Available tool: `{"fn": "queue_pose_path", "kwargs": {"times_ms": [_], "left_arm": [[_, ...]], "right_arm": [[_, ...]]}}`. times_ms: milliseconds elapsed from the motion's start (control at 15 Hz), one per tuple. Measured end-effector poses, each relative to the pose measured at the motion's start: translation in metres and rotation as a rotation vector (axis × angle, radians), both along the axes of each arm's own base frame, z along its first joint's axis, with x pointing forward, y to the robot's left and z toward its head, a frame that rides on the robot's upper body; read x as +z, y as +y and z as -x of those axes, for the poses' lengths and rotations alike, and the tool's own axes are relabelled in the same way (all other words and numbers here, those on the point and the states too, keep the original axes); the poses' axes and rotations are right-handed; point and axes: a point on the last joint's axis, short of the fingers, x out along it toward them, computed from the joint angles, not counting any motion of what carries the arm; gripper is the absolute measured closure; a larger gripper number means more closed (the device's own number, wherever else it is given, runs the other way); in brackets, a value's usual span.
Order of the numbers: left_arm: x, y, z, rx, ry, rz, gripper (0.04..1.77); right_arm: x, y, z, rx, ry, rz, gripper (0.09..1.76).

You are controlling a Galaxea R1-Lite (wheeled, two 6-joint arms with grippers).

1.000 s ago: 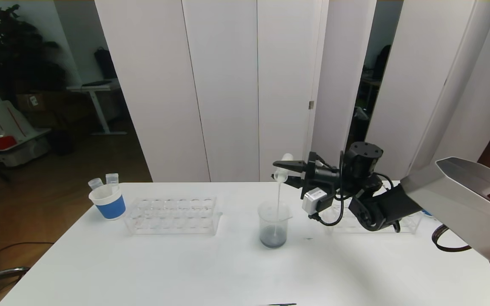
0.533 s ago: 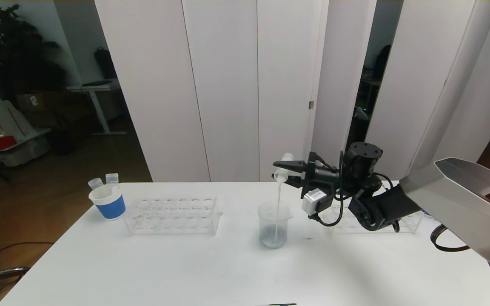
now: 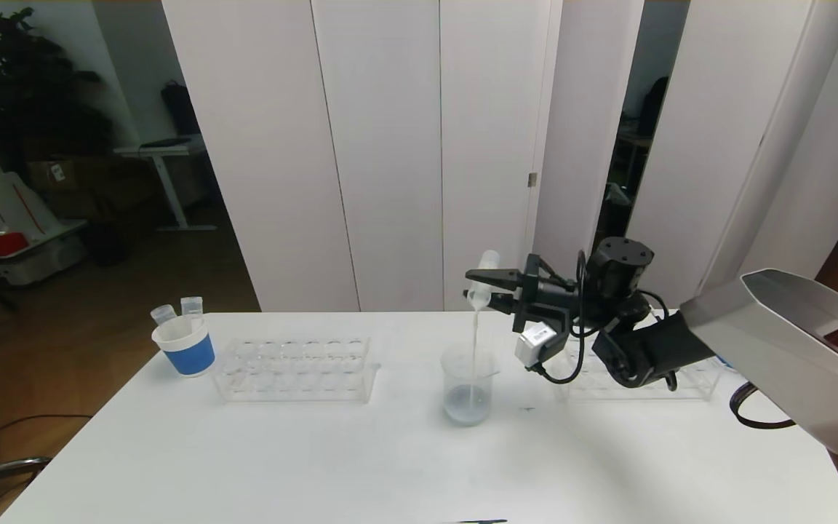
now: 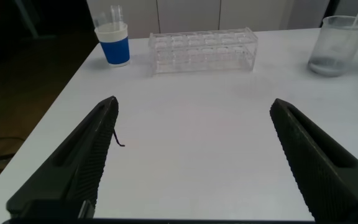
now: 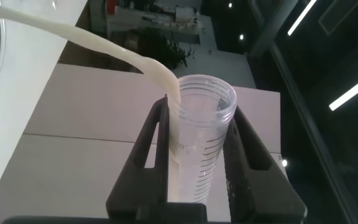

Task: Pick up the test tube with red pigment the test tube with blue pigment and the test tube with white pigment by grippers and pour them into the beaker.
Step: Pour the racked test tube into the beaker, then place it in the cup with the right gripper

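My right gripper (image 3: 471, 287) is shut on the test tube with white pigment (image 3: 485, 279), held tilted mouth-down above the beaker (image 3: 468, 386). A thin white stream (image 3: 475, 335) runs from the tube into the beaker, which holds pale grey-blue liquid. In the right wrist view the tube (image 5: 197, 149) sits between both fingers of the right gripper (image 5: 201, 112), and the stream (image 5: 104, 43) leaves its lip. My left gripper (image 4: 194, 104) hangs open over bare table, nothing between its fingers. No tube with red or blue pigment shows.
An empty clear rack (image 3: 295, 367) stands left of the beaker. A blue-and-white paper cup (image 3: 185, 348) holding two clear tubes (image 3: 191, 306) is at the far left. A second rack (image 3: 637, 378) lies behind my right arm. The table's left edge (image 4: 55, 93) is close.
The right gripper has risen a little and tipped the tube further. The liquid in the beaker has turned from dark to pale. The left side has not changed.
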Motion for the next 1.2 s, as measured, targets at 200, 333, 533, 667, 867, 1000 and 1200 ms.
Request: {"fn": "queue_pose_path", "kwargs": {"times_ms": [200,333,533,667,867,1000,1200], "left_arm": [[0.0,0.0,0.0,0.0,0.0,0.0,0.07],[0.0,0.0,0.0,0.0,0.0,0.0,0.07],[0.0,0.0,0.0,0.0,0.0,0.0,0.07],[0.0,0.0,0.0,0.0,0.0,0.0,0.07],[0.0,0.0,0.0,0.0,0.0,0.0,0.07],[0.0,0.0,0.0,0.0,0.0,0.0,0.07],[0.0,0.0,0.0,0.0,0.0,0.0,0.07]], "right_arm": [[0.004,0.002,-0.002,0.03,-0.048,0.003,1.27],[0.006,0.002,-0.004,0.039,-0.061,0.002,1.27],[0.008,0.003,-0.005,0.054,-0.085,0.004,1.27],[0.011,0.003,-0.005,0.055,-0.103,0.002,1.27],[0.012,0.003,-0.006,0.056,-0.113,0.002,1.27],[0.013,0.003,-0.006,0.057,-0.114,0.001,1.27],[0.012,0.004,-0.006,0.036,-0.103,-0.004,1.27]]}}
